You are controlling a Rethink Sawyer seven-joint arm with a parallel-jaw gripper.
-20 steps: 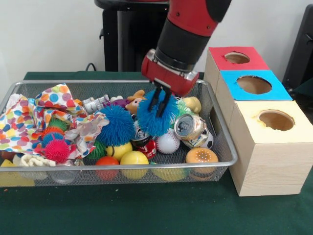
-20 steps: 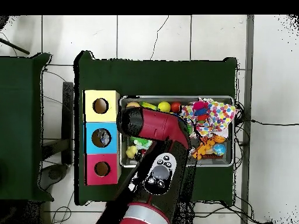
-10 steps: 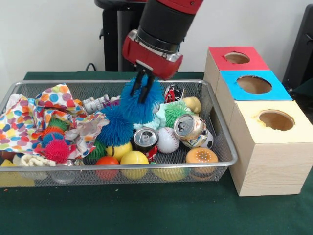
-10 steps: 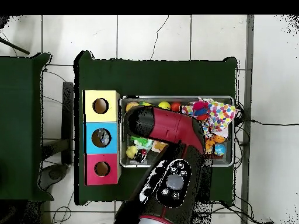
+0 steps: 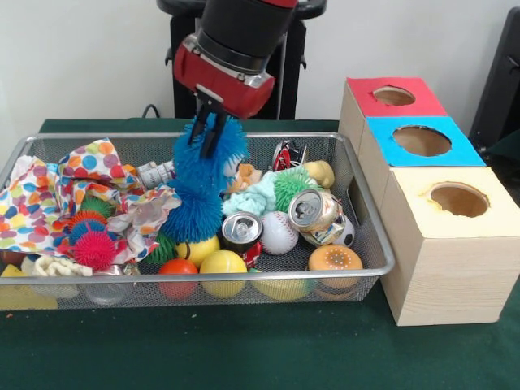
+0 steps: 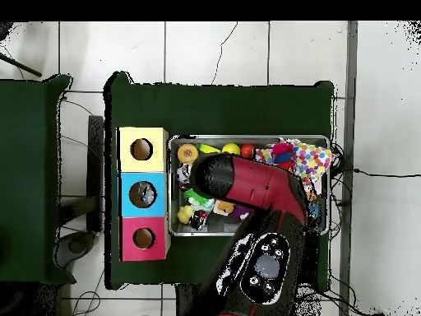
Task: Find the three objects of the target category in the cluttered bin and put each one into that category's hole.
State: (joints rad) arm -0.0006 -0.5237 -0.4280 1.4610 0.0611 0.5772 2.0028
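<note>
Front view showed the gripper (image 5: 208,135) closed on a blue spiky ball (image 5: 208,159), lifted over the wire bin (image 5: 370,236), left of the blue-topped box (image 5: 419,142). It looked light, soft and squashy; a grip through its core seemed safest.
</note>
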